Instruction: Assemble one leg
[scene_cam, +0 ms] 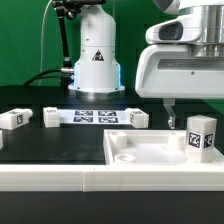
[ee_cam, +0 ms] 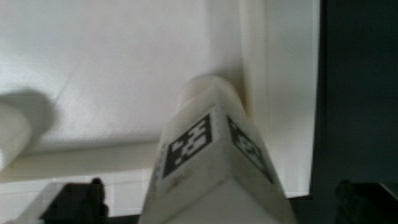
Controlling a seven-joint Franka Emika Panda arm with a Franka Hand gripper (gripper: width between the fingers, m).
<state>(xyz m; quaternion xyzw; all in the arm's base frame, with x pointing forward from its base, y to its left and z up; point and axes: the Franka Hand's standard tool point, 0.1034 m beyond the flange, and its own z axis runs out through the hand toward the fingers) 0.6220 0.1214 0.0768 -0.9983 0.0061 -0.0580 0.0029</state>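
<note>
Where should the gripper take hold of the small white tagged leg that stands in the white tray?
Probably the upper half of the small white tagged plastic leg, coming from above. It stands upright near a corner of the wide white tray, whose raised rim seems to block low side approaches. Its flat opposite faces suit the gripper.
</note>
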